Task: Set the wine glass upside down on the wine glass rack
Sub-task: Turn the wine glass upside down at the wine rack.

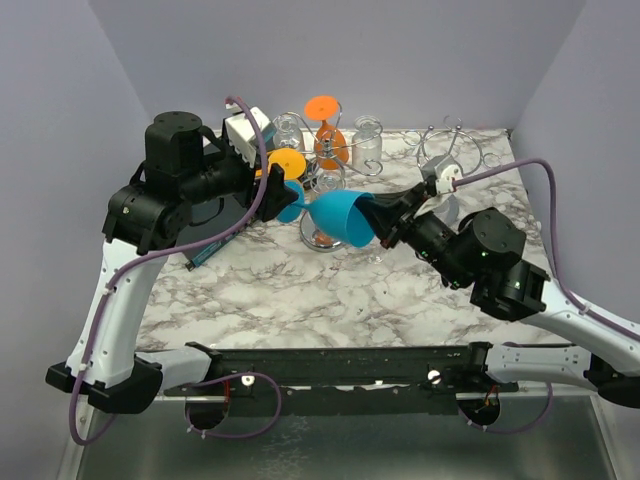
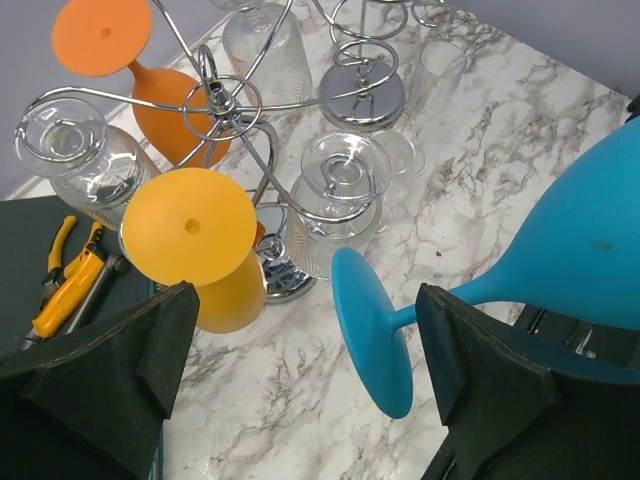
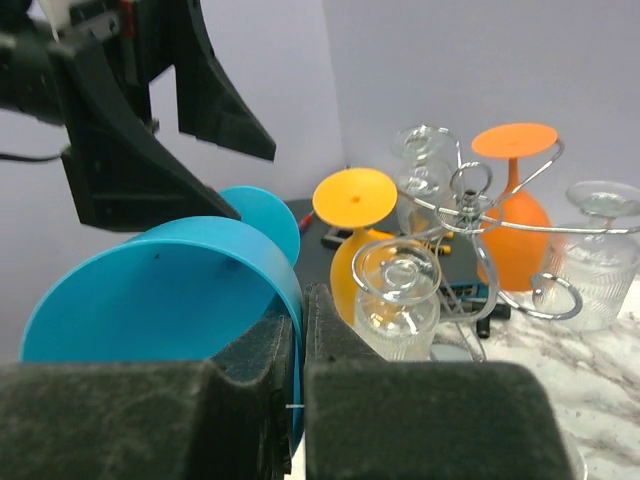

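Observation:
A blue wine glass [image 1: 340, 217] is held on its side above the table, foot toward the left. My right gripper [image 1: 385, 222] is shut on its bowl rim [image 3: 296, 300]. My left gripper [image 1: 282, 197] is open, with the blue foot [image 2: 372, 330] and stem between its fingers, nearer the right one, not touching. The chrome wire rack [image 1: 322, 170] stands just behind, with orange [image 2: 195, 240] and clear glasses [image 2: 340, 195] hanging upside down. In the right wrist view the rack [image 3: 470, 205] is to the right of the blue bowl.
A second chrome rack [image 1: 450, 150], holding no glasses, stands at the back right. A dark tool tray with yellow pliers [image 2: 65, 280] lies at the left of the rack. A clear glass hangs upside down at the back. Marble table [image 1: 300, 290] extends toward the near edge.

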`<state>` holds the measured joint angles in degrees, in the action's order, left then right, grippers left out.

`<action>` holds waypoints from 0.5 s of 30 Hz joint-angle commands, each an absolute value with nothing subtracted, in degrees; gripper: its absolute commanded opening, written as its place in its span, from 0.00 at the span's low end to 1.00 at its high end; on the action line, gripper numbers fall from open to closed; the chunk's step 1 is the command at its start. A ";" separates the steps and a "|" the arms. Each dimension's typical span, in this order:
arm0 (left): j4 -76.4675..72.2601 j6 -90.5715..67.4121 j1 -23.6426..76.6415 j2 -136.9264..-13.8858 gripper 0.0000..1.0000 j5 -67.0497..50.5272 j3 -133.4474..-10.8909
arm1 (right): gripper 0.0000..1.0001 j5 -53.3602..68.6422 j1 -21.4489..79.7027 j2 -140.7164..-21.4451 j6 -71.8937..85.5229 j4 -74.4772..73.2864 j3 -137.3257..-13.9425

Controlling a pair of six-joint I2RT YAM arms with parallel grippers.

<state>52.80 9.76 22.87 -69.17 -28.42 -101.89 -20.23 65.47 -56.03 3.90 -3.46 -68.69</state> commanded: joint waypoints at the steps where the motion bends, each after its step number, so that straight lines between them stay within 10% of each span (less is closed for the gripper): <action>1: 53.26 8.53 22.77 -69.42 0.99 -30.86 -103.24 | 0.00 -22.35 65.60 -54.16 0.55 3.49 -68.82; 7: 53.26 8.56 22.81 -69.93 0.93 -32.95 -102.91 | 0.01 -21.44 65.57 -53.75 -1.67 5.41 -68.98; 15: 53.17 8.89 22.76 -73.23 0.36 -37.05 -107.29 | 0.01 -17.92 65.58 -55.27 -1.78 7.68 -68.20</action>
